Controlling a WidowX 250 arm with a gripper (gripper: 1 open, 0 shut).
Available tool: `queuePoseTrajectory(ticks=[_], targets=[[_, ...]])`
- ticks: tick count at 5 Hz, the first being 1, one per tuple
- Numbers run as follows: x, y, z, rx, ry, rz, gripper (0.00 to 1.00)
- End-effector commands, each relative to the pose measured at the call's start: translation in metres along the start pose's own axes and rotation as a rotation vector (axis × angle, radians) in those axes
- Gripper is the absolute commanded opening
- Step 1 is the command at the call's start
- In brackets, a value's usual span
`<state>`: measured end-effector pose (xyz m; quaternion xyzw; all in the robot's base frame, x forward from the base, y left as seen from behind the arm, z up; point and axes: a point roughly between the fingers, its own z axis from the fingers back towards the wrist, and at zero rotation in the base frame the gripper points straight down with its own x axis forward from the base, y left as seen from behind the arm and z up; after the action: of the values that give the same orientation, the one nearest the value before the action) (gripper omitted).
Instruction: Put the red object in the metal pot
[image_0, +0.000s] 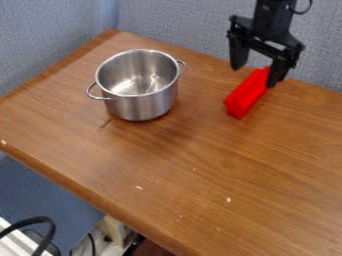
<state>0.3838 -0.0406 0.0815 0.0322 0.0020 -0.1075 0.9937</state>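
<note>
"Starting with the tool (258, 68), how is it seen?"

"It is seen at the top of the view, toward the right, with its black fingers spread apart. It is held over the far end of the block (246, 97)."

"Is the block gripped?"

"No grip is shown. The block is seen between and below the fingertips, but whether it is touched by either one cannot be told for certain from this angle."

"And where is the block found?"

"On the table (201, 165), to the right of the pot (138, 85) and well apart from it. It is coloured bright red and laid at a slant, with its near end pointed down and to the left."

"What can be said of the pot?"

"It is stood upright on the table, left of the middle of the view, with its open top faced upward. Its shiny inner wall and floor can be seen, and nothing is held in it. A looped handle is fixed at each side."

"Is anything else shown?"

"Some black cables (44, 232) are seen at the lower left, below the table's edge, and the blue-grey cloth (47, 195) is partly covered by them."
</note>
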Motion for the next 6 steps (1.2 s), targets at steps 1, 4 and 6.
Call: queuePoseTrajectory(ticks=[1, 4, 6], targets=[[0.016, -0.004, 0.01, 0.004, -0.051, -0.03, 1.0], [0.027, -0.001, -0.023, 0.007, 0.019, -0.034, 1.0], [0.026, 0.003, -0.03, 0.008, 0.045, -0.026, 0.0]])
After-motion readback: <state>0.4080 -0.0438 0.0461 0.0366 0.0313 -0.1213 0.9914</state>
